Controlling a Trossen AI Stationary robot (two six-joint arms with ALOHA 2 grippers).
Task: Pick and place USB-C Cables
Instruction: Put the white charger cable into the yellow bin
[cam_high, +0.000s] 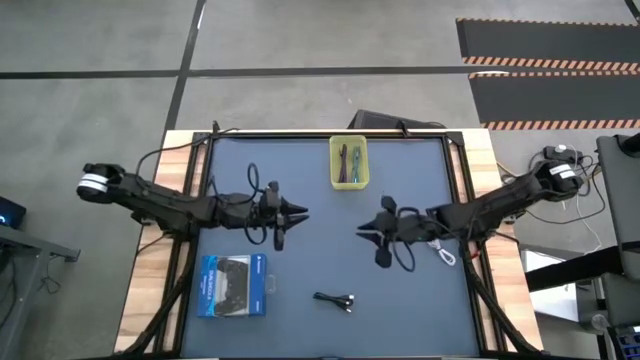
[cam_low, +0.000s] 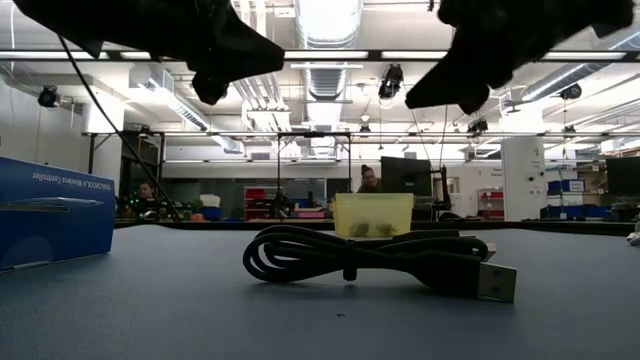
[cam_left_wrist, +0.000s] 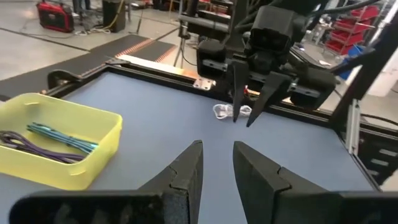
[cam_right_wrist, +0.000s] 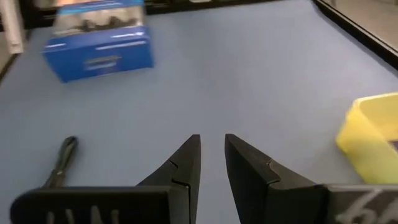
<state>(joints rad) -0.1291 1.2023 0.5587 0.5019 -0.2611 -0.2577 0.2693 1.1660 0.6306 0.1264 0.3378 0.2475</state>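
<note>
The black USB-C cable (cam_high: 335, 299) lies coiled on the blue mat near the front edge; it also shows in the low view (cam_low: 370, 260) and the right wrist view (cam_right_wrist: 62, 158). The white cable (cam_high: 445, 252) lies at the mat's right side, under the right arm; it also shows in the left wrist view (cam_left_wrist: 231, 112). The teal cable (cam_left_wrist: 65, 138) and the purple cable (cam_left_wrist: 31, 146) lie in the yellow bin (cam_high: 348, 162). My left gripper (cam_high: 300, 213) and my right gripper (cam_high: 362, 228) hover above mid-table, tips facing each other, each narrowly open and empty.
A blue-and-black retail box (cam_high: 233, 285) lies flat at the mat's front left. The black frame rails (cam_high: 460, 180) run along the mat's edges, with wooden table strips outside them. Bare mat lies between the bin and the black cable.
</note>
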